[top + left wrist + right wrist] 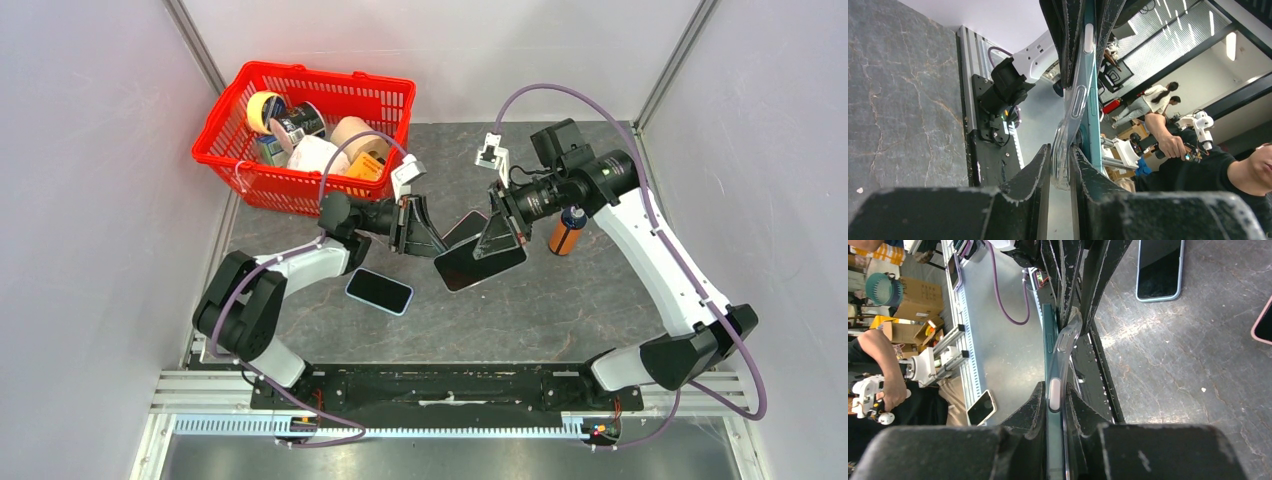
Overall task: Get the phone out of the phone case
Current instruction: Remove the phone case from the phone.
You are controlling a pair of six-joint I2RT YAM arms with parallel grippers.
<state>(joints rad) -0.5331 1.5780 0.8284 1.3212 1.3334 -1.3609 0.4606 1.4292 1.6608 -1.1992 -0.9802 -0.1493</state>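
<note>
A dark teal phone (482,262) in a clear phone case hangs above the middle of the table, between both grippers. My left gripper (428,240) holds its left end and my right gripper (497,240) its upper right side. In the left wrist view, the gripper (1060,150) is shut on the bent-out lip of the phone case (1075,100), which has peeled away from the phone's teal edge (1094,125). Seen from the right wrist, the gripper (1054,387) is shut across the phone (1049,340), and the case (1068,335) bulges off it farther along.
A blue-cased phone (380,290) lies face up on the table near the left arm. A pink-edged phone (465,228) lies under the held one. An orange bottle (567,232) stands by the right arm. A red basket (330,78) of tape rolls sits at the back left.
</note>
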